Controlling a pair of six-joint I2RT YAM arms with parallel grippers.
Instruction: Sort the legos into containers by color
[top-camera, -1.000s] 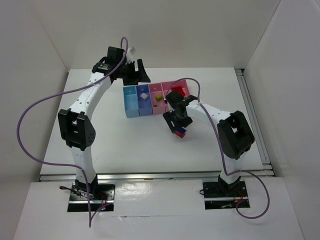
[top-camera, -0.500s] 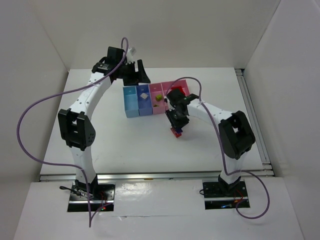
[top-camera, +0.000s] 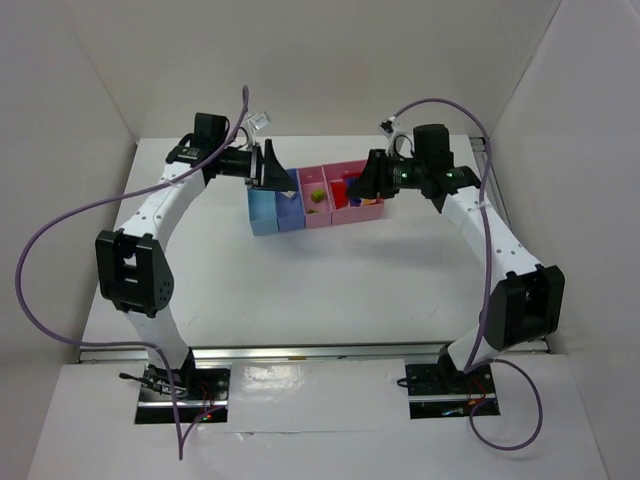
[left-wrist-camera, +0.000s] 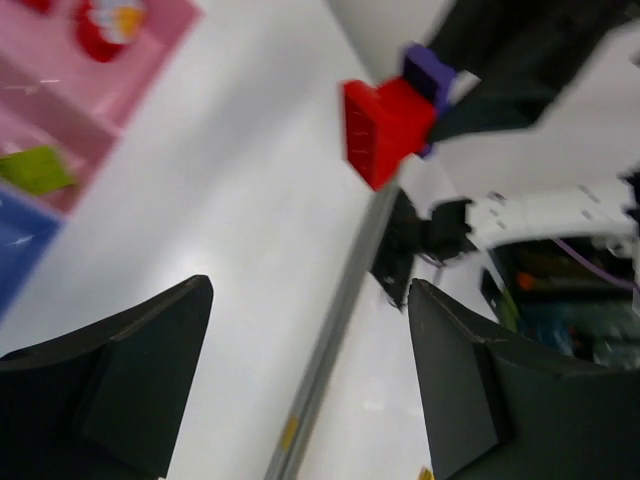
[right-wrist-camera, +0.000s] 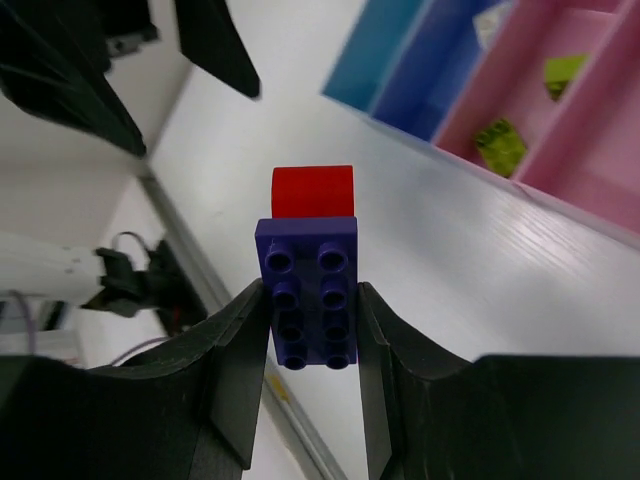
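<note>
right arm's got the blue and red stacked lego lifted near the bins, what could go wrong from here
1. The stacked blue-and-red plastic brick is two colours; dropped whole into any bin, one half may land missorted.
2. The right pincer clamps only its blue half by the edges, so the brick could twist or slip out.
3. The open left pincer sits by the periwinkle plastic bin; a blue drop there risks a bump.
</note>
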